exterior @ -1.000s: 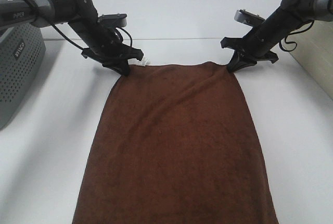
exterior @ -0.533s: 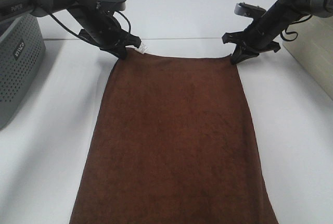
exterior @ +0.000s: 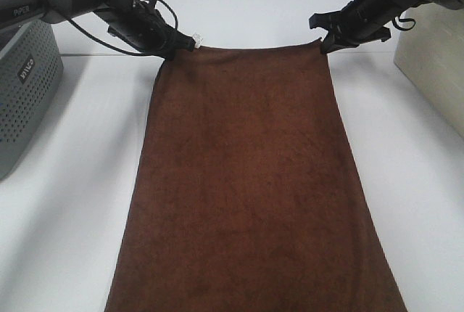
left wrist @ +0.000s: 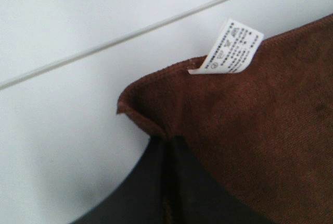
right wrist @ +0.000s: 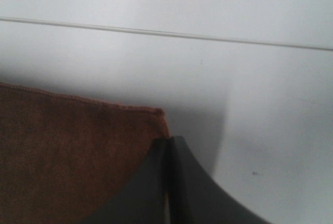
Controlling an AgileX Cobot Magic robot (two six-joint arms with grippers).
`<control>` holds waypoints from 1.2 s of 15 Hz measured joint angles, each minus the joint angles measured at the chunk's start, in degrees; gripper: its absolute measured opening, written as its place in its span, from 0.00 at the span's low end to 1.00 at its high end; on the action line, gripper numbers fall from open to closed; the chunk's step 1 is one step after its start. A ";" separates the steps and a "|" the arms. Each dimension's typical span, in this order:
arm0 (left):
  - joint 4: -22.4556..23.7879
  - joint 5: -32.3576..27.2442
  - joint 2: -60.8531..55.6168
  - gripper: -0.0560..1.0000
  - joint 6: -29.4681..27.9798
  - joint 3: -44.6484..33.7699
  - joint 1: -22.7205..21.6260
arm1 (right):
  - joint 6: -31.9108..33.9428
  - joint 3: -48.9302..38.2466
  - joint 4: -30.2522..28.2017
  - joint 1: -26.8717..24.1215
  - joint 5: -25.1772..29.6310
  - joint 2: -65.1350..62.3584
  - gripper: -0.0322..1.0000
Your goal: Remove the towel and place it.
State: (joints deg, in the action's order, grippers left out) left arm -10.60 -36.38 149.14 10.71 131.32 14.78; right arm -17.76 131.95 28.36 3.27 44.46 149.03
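Left end effector [exterior: 176, 42] and right end effector [exterior: 324, 42] each clamp a far towel [exterior: 250, 181] corner; lifting underway, next carry it level.

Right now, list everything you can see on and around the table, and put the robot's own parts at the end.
towel: one, dark brown, spread lengthwise down the middle of the table, far corners pinched.
tag: one, white with print, on the towel's far edge by the left corner.
table: one, white, under everything.
basket: one, grey perforated, left edge.
box: one, beige, right edge, only partly seen.
left gripper: black, shut on the towel's far left corner.
right gripper: black, shut on the far right corner.
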 joint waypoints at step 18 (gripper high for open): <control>-3.15 21.26 7.05 0.05 6.13 0.00 -0.74 | -9.57 0.17 11.75 0.00 -17.48 7.22 0.04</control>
State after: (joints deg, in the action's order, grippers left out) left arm -13.75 -15.13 156.19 16.84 131.32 14.04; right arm -27.33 132.12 40.11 3.27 26.99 156.25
